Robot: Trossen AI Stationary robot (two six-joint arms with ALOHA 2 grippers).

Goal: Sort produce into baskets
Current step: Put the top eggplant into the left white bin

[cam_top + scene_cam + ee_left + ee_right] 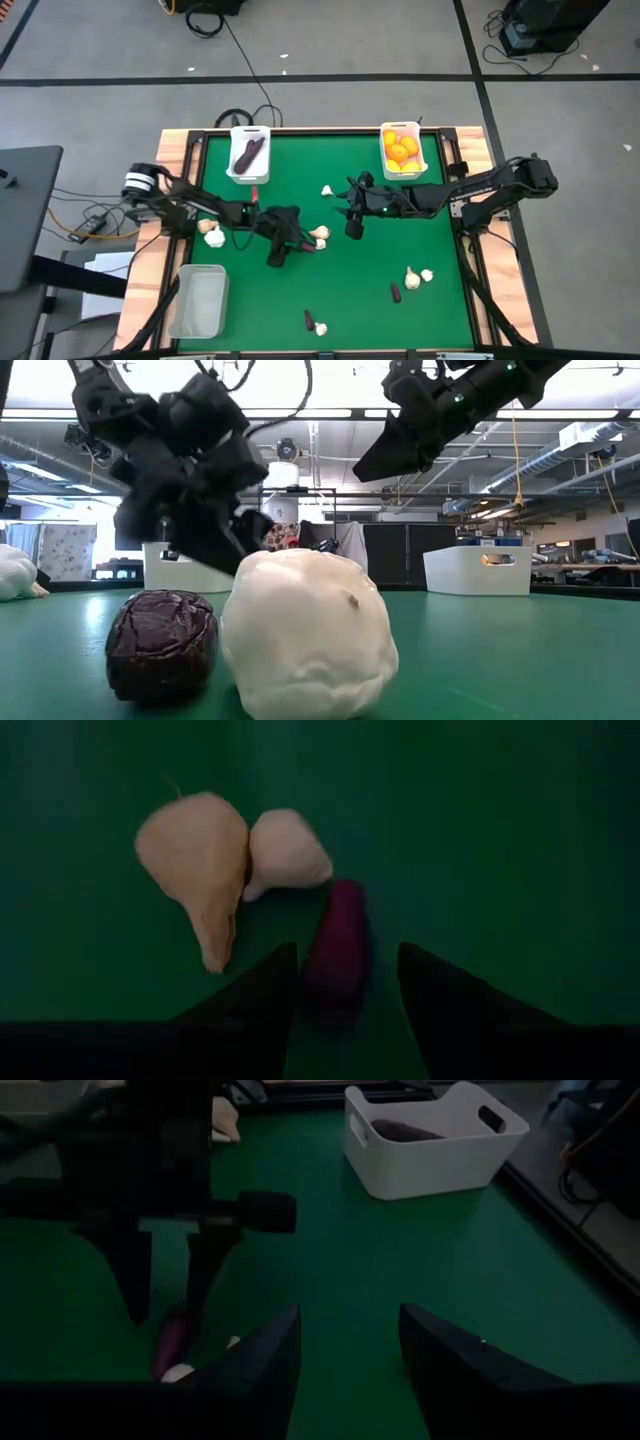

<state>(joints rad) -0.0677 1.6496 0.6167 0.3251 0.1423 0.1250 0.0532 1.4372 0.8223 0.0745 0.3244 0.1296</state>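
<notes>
Mid-table, left gripper (340,995) hangs w/ fingers spread over an eggplant (337,945) beside two garlic bulbs (288,850); its long axis runs straight out between the fingers. Right gripper (345,1350) spread, empty, farther off.

On the green table (440,300), a white basket (249,155) of eggplants sits at eleven o'clock, another white one (403,150) full of oranges at one, and a clear bin (199,301) at seven. The left gripper (285,248) hangs near centre beside two garlic bulbs (319,235). The right gripper (352,222) hovers toward two o'clock of it, with more garlic (418,275) and a small eggplant (396,292) scattered at four.
</notes>
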